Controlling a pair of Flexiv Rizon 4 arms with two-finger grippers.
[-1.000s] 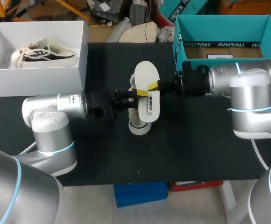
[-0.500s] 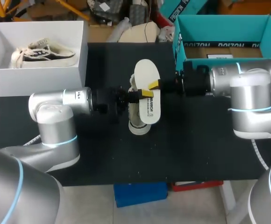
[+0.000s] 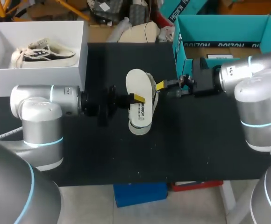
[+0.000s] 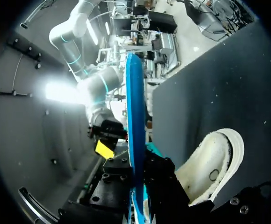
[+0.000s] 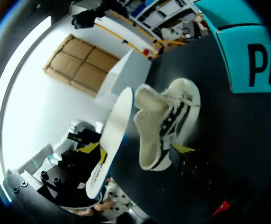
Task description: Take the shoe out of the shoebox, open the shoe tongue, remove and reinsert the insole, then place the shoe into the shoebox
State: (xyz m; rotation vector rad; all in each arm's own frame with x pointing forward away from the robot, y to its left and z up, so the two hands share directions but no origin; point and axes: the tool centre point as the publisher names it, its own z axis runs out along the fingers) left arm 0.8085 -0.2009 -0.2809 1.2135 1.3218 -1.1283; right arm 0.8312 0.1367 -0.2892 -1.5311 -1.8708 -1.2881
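Observation:
My left gripper [image 3: 136, 98] is shut on the white insole [image 3: 138, 84] and holds it roughly flat above the table's middle. In the left wrist view the insole [image 4: 134, 130] appears edge-on with its blue underside showing, clamped between the black fingers [image 4: 119, 175]. The white shoe [image 3: 138, 128] lies on the black table under and just right of the insole; in the right wrist view the shoe [image 5: 166, 123] lies beside the insole [image 5: 110, 140]. My right gripper [image 3: 167, 87] is open, a short way right of the insole and touching nothing.
A white box [image 3: 37, 74] holding another shoe stands at the back left. The teal shoebox [image 3: 219, 23] stands open at the back right, just behind my right arm. Bare black table [image 3: 126, 158] lies in front of the shoe.
The right gripper opened, let go of the insole and drew back to the right. The left gripper shut on the insole and carried it slightly left, tilting it.

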